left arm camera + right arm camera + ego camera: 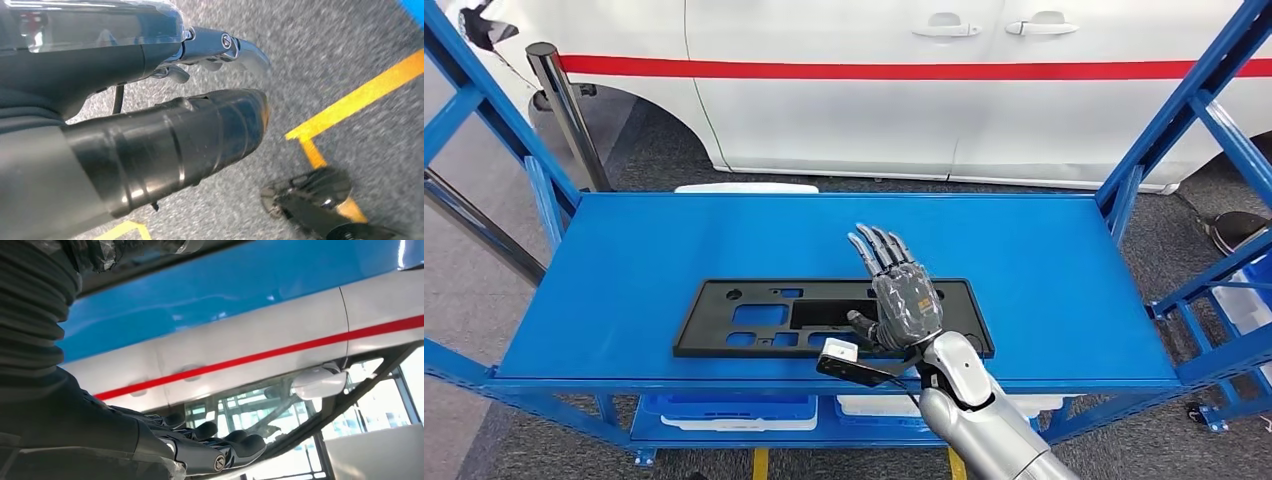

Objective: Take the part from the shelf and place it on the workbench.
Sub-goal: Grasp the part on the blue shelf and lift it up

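A flat black part with several cut-outs lies near the front edge of the blue shelf top. My right hand is over the part's right half, fingers straight and spread, pointing away from me, with the thumb low by the part's middle opening. It holds nothing. In the right wrist view the same hand is stretched out, tilted up clear of the blue shelf surface. My left hand hangs over grey floor with thumb and fingers extended and nothing in it.
A white car with a red stripe stands right behind the shelf. Blue uprights frame both shelf ends, and a metal post stands at the back left. Bins sit on the lower shelf. Yellow floor tape runs under the left hand.
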You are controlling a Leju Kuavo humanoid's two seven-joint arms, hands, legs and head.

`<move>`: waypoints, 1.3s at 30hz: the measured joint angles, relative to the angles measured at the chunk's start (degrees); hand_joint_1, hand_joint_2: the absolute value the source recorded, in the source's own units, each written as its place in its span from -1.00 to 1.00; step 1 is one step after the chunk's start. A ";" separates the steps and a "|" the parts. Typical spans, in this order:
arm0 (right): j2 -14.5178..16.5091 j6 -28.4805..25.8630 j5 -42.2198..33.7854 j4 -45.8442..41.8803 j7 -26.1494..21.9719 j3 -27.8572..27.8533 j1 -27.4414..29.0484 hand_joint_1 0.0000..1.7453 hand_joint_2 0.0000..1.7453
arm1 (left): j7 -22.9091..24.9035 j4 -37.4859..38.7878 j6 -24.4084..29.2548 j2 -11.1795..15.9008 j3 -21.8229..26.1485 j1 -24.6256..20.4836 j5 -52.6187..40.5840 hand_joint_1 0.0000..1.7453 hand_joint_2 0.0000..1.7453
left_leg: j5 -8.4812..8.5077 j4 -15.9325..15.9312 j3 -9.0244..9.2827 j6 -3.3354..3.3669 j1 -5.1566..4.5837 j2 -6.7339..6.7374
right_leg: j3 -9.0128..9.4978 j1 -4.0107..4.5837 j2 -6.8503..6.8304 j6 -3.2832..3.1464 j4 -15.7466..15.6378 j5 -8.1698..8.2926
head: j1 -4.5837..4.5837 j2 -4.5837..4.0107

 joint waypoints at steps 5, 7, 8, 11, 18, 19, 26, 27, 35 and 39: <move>0.45 0.00 -0.03 0.64 0.31 0.49 -0.50 -1.00 1.00 | 0.50 0.00 0.77 0.16 0.00 -0.20 -0.11 -1.00 -1.00 | -0.61 -0.39 0.47 -0.03 -0.10 0.10 | 1.06 0.17 0.32 -0.42 -2.30 -0.36 | -0.06 0.00; 0.54 0.04 -0.04 0.84 0.35 0.68 -0.58 -1.00 1.00 | 0.63 0.00 1.08 0.20 0.00 -0.25 -0.20 -1.00 -1.00 | -0.60 -0.77 0.73 -0.08 -0.09 0.12 | 1.11 0.21 0.36 -0.67 -2.28 -0.54 | -0.06 0.00; 0.60 0.09 -0.05 0.92 0.35 0.80 -0.63 -1.00 1.00 | 0.70 0.00 1.25 0.22 0.00 -0.27 -0.32 -1.00 -1.00 | -0.60 -0.92 0.84 -0.10 -0.09 0.12 | 1.14 0.22 0.36 -0.78 -2.28 -0.61 | -0.06 0.00; 0.85 0.28 -0.08 1.15 0.35 1.21 -0.98 -1.00 1.00 | 0.96 0.00 1.78 0.38 -0.01 -0.40 -0.87 -1.00 -1.00 | -0.57 -1.23 1.07 -0.39 -0.07 0.12 | 1.24 0.26 0.35 -0.98 -2.26 -0.74 | -0.07 0.00; 1.49 0.74 -0.05 1.28 0.35 2.15 -1.82 -1.00 1.00 | 1.27 0.00 2.30 0.45 -0.30 -0.61 -1.68 -1.00 -1.00 | -0.49 -1.42 1.22 -1.20 -0.03 0.12 | 1.42 0.30 0.34 -1.06 -2.21 -0.76 | -0.04 0.00; 1.56 0.80 -0.14 1.28 0.35 2.27 -1.94 -1.00 1.00 | 1.31 0.00 2.34 0.45 -0.33 -0.63 -1.84 -1.00 -1.00 | -0.48 -1.42 1.24 -1.23 -0.03 0.12 | 1.45 0.29 0.33 -1.06 -2.21 -0.75 | -0.04 0.00; 2.09 3.22 -3.94 0.72 -2.00 3.54 -2.85 -1.00 1.00 | 1.68 0.00 2.49 0.45 -0.68 -0.67 -3.02 -1.00 -1.00 | -0.47 -1.34 1.33 -1.25 -0.11 0.12 | 1.61 0.18 0.32 -1.05 -2.21 -0.72 | -0.04 0.00; 2.23 4.07 -4.80 0.39 -2.60 3.86 -3.03 -1.00 1.00 | 1.78 0.00 2.49 0.45 -0.83 -0.69 -3.21 -1.00 -1.00 | -0.47 -1.33 1.33 -1.25 -0.11 0.12 | 1.62 0.18 0.32 -1.05 -2.21 -0.71 | -0.04 0.00; 3.65 11.70 -11.19 -3.83 -4.56 8.60 -6.12 -1.00 1.00 | 2.36 0.00 2.38 0.45 -1.35 -0.95 -4.28 -1.00 -1.00 | -0.47 -1.29 1.41 -1.25 -0.12 0.12 | 1.60 0.18 0.32 -1.05 -2.21 -0.71 | -0.05 0.00; 4.03 12.23 -11.54 -4.87 -4.57 9.79 -6.92 -1.00 1.00 | 2.39 0.00 2.37 0.45 -1.38 -0.99 -4.32 -1.00 -1.00 | -0.47 -1.29 1.41 -1.25 -0.12 0.12 | 1.61 0.18 0.31 -1.05 -2.21 -0.71 | -0.04 0.00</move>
